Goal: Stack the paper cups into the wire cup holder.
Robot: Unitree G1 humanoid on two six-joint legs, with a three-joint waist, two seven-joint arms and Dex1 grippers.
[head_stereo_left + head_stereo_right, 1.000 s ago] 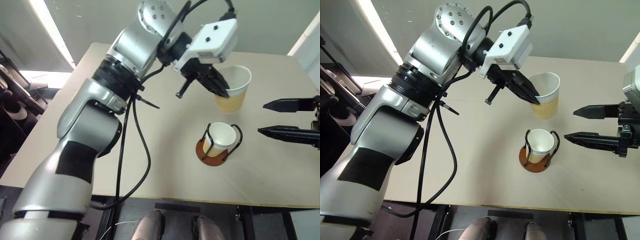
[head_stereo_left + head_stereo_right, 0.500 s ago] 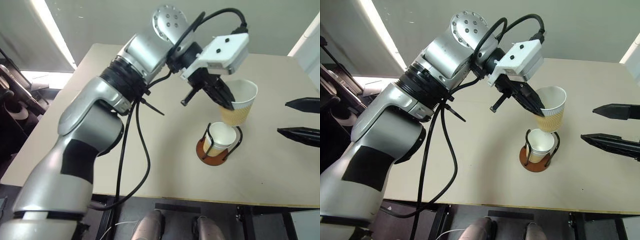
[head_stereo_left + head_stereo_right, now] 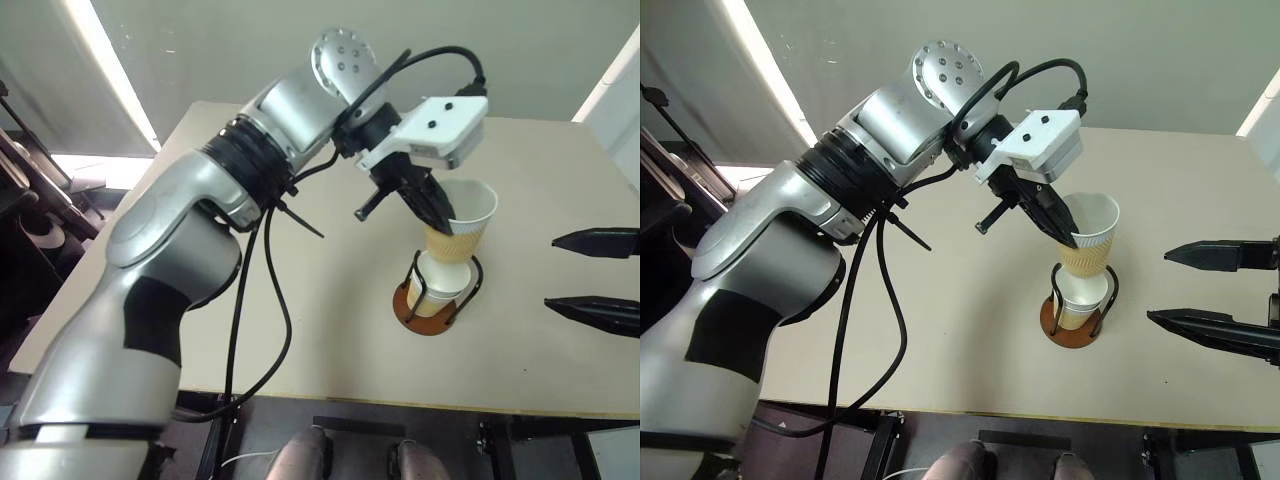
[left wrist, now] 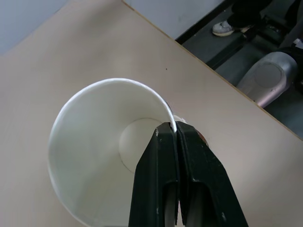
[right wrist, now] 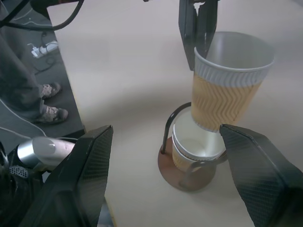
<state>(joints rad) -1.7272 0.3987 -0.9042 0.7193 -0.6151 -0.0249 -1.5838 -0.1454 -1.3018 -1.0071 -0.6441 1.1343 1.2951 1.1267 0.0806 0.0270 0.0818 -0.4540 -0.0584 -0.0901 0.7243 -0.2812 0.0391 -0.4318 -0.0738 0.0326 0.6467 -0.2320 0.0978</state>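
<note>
So far two nested cups sit in the wire holder [image 5: 180,172], and my left gripper [image 3: 440,212], pinching a third cup [image 3: 462,225] by its rim, holds it just above the holder, not yet nested; my right gripper [image 3: 595,272] stands spread beside the holder.

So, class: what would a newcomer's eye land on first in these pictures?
The left gripper pinching a paper cup by its rim, just above the cups already in the wire holder near the table's middle. Then the right gripper, open and empty, off to the holder's right.
</note>
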